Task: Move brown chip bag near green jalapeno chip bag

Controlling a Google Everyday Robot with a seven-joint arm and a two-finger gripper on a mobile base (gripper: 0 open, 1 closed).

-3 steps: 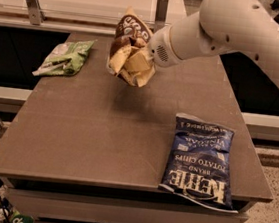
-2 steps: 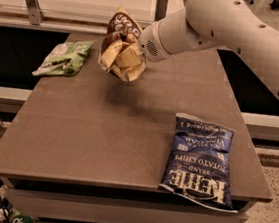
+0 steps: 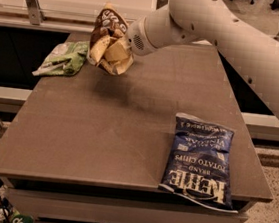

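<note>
The brown chip bag [image 3: 109, 39], wrinkly tan-yellow with a dark brown top, hangs tilted above the table's back left part. My gripper [image 3: 120, 51] is shut on the bag, its fingers largely buried in the crumpled foil at the end of the white arm. The green jalapeno chip bag [image 3: 64, 58] lies flat at the table's back left edge, just left of the held bag, whose left edge reaches right up to it in this view.
A large dark blue Kettle bag [image 3: 200, 160] lies near the front right corner of the brown table [image 3: 101, 134]. My white arm [image 3: 238, 39] crosses from the upper right. A railing and posts run behind the table.
The arm has carried the brown chip bag leftward, closer to the green jalapeno chip bag. The green bag and the Kettle bag have not moved.
</note>
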